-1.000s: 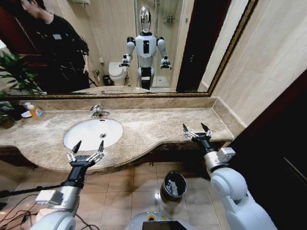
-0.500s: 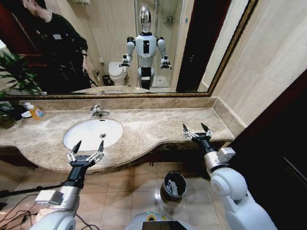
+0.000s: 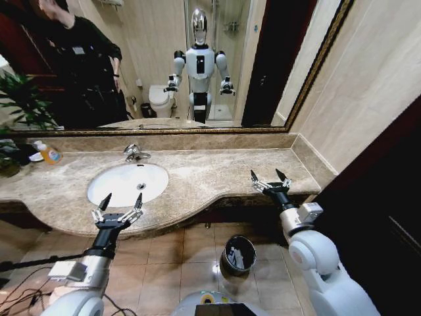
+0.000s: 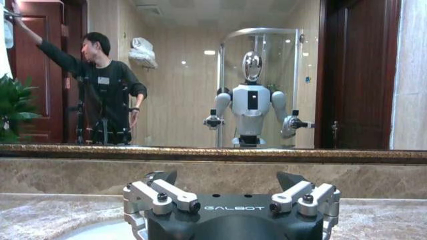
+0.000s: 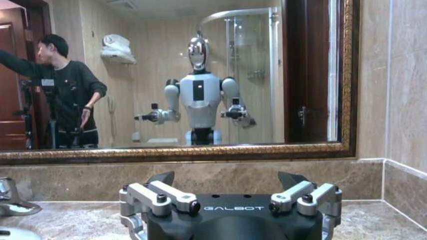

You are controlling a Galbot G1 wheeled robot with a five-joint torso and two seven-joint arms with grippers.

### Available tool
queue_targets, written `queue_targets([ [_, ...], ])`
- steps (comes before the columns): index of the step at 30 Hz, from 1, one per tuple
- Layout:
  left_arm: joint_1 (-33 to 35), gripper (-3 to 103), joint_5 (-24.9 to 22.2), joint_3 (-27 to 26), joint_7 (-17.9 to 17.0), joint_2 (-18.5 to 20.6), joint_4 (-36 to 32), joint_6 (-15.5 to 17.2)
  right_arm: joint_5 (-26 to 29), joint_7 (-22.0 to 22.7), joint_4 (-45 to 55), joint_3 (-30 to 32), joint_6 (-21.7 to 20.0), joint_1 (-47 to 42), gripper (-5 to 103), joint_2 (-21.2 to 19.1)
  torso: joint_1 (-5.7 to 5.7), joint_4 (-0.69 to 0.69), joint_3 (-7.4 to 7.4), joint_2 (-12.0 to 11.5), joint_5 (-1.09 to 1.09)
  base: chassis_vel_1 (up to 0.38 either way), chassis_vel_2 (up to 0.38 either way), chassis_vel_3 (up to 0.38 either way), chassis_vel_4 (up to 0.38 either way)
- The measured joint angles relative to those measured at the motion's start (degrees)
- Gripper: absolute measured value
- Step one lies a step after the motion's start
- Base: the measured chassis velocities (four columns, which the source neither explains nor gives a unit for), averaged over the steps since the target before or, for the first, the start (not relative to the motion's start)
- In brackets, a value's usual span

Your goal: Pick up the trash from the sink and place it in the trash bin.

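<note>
The white oval sink [image 3: 118, 187] sits in the beige marble countertop [image 3: 210, 174], its bowl bare, with the chrome tap [image 3: 135, 153] behind it. The dark trash bin [image 3: 225, 253] stands on the tiled floor below the counter, between my arms, and pale trash scraps [image 3: 237, 259] lie inside it. My left gripper [image 3: 122, 197] hovers open and unladen over the counter's front edge, just in front of the sink. My right gripper [image 3: 266, 174] is open and unladen above the counter's right end. Each wrist view shows its own gripper, left [image 4: 227, 177] and right [image 5: 227, 176], with the jaws spread wide.
A yellow-orange soap bottle [image 3: 47, 153] and a potted plant [image 3: 20, 99] occupy the counter's far left. A large mirror [image 3: 197, 66] backs the counter, and a tiled wall closes the right side. Cables lie on the floor at the lower left.
</note>
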Motion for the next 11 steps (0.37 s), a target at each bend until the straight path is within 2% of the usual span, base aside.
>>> queue_targets([
  [11, 0.0, 100, 0.0, 0.0, 0.0, 0.0, 0.0, 0.0, 0.0, 0.0, 0.0, 0.0, 0.0, 0.0, 100, 0.0, 0.0, 0.0, 0.0, 0.0, 0.0, 0.0, 0.0, 0.0, 0.0],
])
